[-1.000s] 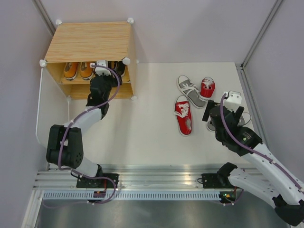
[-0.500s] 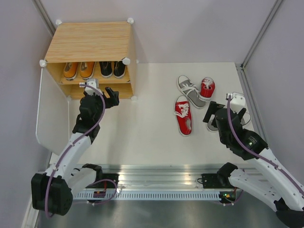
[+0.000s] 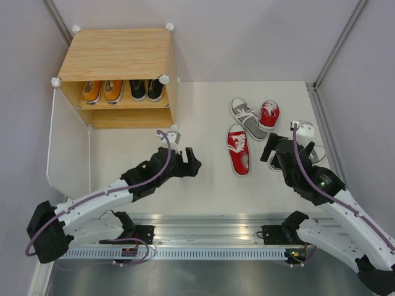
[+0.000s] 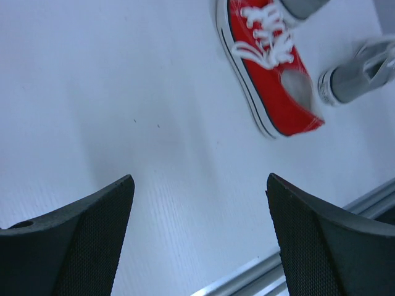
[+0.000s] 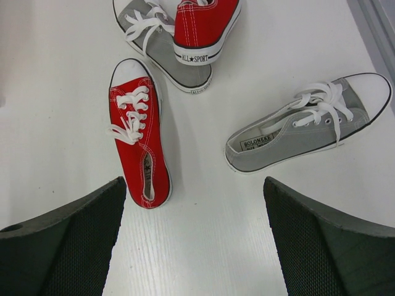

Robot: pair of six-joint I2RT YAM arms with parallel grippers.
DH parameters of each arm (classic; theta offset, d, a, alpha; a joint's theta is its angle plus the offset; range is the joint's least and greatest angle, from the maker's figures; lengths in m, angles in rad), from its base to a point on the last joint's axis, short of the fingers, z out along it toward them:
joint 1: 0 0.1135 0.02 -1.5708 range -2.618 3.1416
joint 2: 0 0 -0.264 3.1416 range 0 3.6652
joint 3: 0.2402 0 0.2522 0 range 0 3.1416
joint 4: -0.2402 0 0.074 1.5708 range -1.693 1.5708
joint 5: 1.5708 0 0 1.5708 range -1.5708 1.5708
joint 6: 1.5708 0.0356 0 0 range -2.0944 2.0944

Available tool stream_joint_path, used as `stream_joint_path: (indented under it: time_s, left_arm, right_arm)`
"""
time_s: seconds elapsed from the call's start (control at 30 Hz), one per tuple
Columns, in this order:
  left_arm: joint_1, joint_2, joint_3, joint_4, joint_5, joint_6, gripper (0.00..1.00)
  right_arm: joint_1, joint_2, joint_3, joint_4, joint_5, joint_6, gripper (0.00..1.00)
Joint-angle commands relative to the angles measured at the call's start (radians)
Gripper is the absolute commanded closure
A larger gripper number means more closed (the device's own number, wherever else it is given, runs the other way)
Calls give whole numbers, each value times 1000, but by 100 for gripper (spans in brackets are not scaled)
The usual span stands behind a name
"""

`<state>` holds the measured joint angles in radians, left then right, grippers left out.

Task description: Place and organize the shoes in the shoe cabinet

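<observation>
The left end effector (image 4: 199, 185) and right end effector (image 5: 194, 185) gape wide (mesh-textured pads (image 5: 80, 246)) near canvas shoes (image 5: 139, 139).

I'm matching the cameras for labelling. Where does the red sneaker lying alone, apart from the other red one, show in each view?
Top external: the red sneaker lies right of centre, on the table.
Left wrist: upper right, lying diagonally.
Right wrist: left of centre, toe at the top.
Shared landmark: the grey sneaker just beyond its toe, seen in all three views.
</observation>
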<state>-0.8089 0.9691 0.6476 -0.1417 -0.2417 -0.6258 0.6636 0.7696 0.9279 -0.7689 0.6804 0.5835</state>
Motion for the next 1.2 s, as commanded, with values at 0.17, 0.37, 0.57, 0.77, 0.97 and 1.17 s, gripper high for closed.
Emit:
stream_joint_path:
  time_s: [0.17, 0.37, 0.57, 0.77, 0.97, 1.17]
  left_arm:
    - [-320, 434, 276, 48, -321, -158, 13]
    - [-466, 781, 540, 135, -476, -65, 19]
    - [-512, 945, 619, 320, -534, 90, 28]
    - [-515, 1068, 702, 327, -608, 175, 31]
    - [-512, 1160, 751, 329, -669, 212, 35]
    - [-478, 1206, 762, 219, -699, 121, 38]
  right_arm:
    - [-4, -52, 80, -102, -27, 102, 5]
    - [-4, -72, 103, -133, -45, 116, 4]
    - [-4, -89, 120, -153, -51, 110, 4]
    - [-4, -110, 126, -165, -47, 92, 4]
    - [-4, -113, 131, -178, -50, 79, 4]
    - [-4, -116, 126, -178, -50, 68, 4]
